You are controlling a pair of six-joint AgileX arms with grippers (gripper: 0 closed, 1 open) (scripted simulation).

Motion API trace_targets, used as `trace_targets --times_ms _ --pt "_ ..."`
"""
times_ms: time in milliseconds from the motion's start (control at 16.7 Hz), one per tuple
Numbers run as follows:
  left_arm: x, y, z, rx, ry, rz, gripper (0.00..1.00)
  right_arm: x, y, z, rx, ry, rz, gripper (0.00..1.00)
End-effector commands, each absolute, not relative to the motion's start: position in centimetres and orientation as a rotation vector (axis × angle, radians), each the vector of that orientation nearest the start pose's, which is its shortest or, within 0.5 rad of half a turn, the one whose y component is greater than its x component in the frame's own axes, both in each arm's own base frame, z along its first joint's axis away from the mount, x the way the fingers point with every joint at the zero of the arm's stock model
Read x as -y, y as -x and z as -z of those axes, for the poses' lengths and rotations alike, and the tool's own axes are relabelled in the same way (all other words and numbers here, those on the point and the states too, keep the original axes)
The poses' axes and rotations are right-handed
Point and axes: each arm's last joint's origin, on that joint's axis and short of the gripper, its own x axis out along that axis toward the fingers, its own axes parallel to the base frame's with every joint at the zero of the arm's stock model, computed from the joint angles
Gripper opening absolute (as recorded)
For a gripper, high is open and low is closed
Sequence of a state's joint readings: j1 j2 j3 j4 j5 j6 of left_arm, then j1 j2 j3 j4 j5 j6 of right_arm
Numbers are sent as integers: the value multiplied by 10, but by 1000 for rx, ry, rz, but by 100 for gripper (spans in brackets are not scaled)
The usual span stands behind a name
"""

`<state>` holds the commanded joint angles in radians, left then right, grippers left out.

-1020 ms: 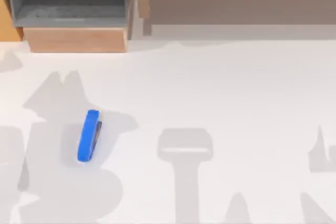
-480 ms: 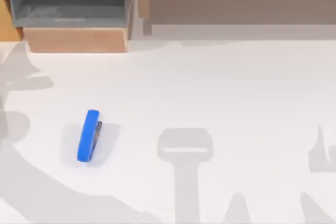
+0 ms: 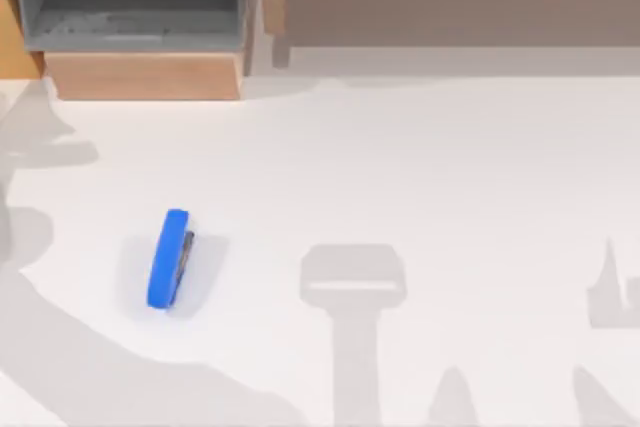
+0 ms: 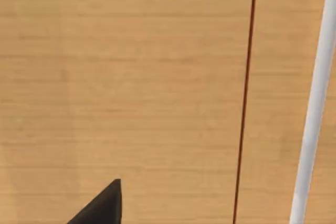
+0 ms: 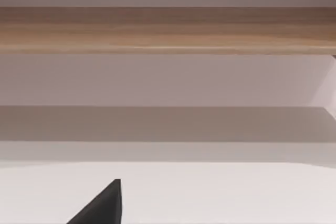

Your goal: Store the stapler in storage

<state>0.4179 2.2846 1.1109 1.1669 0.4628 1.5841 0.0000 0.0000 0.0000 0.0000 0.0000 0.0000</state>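
Stapler lay lower left of frame on table, untouched. Open drawer sat upper left. End effector state: could not tell. Best approach: grip across narrow sides, mid-length, descend straight.

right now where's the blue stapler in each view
Top view: stapler lies on the white table, left of centre, below the open grey drawer.
Left wrist view: not in it; wooden surface.
Right wrist view: not in it; wooden rail.
Shared landmark: the white table.
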Motion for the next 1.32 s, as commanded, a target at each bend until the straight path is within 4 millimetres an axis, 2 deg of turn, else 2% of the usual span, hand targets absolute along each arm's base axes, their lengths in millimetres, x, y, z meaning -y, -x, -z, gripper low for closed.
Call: trace_targets --times_ms 300,540,1320 --pt "-171 -430 -95 16 -1571 16 100 1 -106 -160 0 0 0 100" --pt "-171 -433 -95 16 -1571 16 100 1 -106 -160 0 0 0 100" --pt "-171 -433 -95 16 -1571 16 2 1 -106 -160 0 0 0 100"
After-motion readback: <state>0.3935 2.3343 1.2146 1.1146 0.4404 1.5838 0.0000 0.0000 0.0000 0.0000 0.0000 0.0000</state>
